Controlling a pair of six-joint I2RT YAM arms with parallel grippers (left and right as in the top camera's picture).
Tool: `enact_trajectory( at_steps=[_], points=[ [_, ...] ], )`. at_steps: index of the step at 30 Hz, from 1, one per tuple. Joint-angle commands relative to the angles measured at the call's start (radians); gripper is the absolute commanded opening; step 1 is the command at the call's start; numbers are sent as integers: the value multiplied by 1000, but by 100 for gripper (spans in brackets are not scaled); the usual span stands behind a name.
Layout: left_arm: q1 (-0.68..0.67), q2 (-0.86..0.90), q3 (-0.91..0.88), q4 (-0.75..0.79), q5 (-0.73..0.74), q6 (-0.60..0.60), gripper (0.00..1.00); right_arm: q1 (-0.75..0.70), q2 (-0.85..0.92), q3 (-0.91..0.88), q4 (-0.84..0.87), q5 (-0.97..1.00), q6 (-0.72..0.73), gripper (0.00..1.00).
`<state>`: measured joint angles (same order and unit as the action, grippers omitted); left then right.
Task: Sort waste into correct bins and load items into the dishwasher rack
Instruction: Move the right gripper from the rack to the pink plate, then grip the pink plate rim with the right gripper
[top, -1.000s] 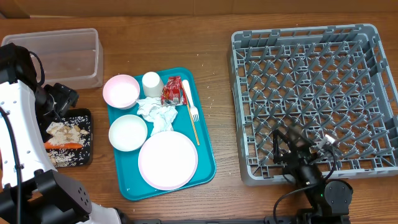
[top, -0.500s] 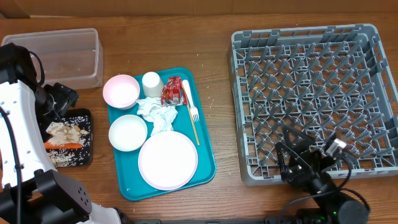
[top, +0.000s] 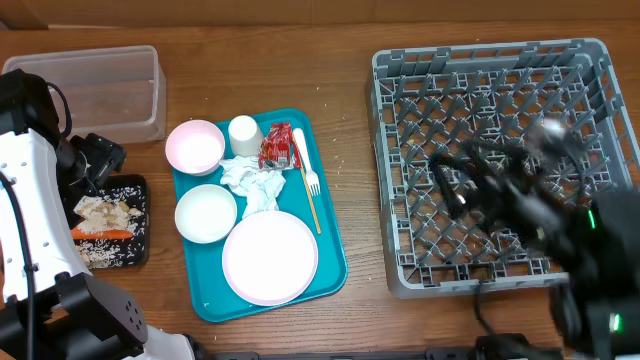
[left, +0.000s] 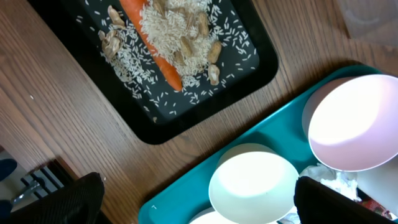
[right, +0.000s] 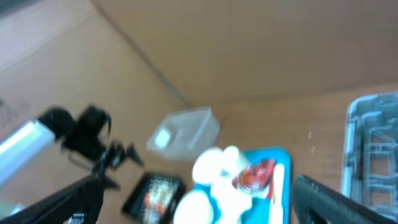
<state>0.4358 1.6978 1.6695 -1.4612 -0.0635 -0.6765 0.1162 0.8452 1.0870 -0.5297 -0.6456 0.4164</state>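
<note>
Robot test bench, lab-type setting, wooden table with robot arm at its edge, plain brown board backdrop, dishwasher rack.

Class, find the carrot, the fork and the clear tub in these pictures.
carrot (left: 151, 43), left wrist view, middle of its orange body.
fork (top: 304, 158), overhead view, on its handle.
clear tub (top: 105, 100), overhead view, bare floor of the tub.

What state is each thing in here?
Rack: upright, no dishes visible.
Clear tub: open-topped.
Black tray: holds carrot and rice.
Plate: empty, flat on teal tray.
Pink bowl: upright, empty.
White bowl: upright, empty.
Napkins: crumpled, on teal tray.
Left end effector: open, empty.
Right end effector: open, empty.
</note>
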Motion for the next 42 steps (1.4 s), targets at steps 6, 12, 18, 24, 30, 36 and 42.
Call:
enact_trajectory(
  at_steps=[6,12,18,24,30,36,42],
  points=[
    [3,-24,14,0,-11,8,99,373,439,430,-402,415,-265,100],
    [2,-24,14,0,-11,8,100,592,690,491,-446,621,-265,100],
    [2,-24,14,0,-11,8,100,658,885,491,-453,623,-268,100],
    [2,-24,14,0,-11,8,100,663,998,489,-455,539,-269,100],
    [3,-24,14,0,-11,8,100,664,1085,484,-494,510,-269,82],
    [2,-24,14,0,-11,8,100,664,1155,484,-561,479,-176,65],
    [2,-24,14,0,-11,8,100,681,1210,483,-577,408,-176,60]
  ],
)
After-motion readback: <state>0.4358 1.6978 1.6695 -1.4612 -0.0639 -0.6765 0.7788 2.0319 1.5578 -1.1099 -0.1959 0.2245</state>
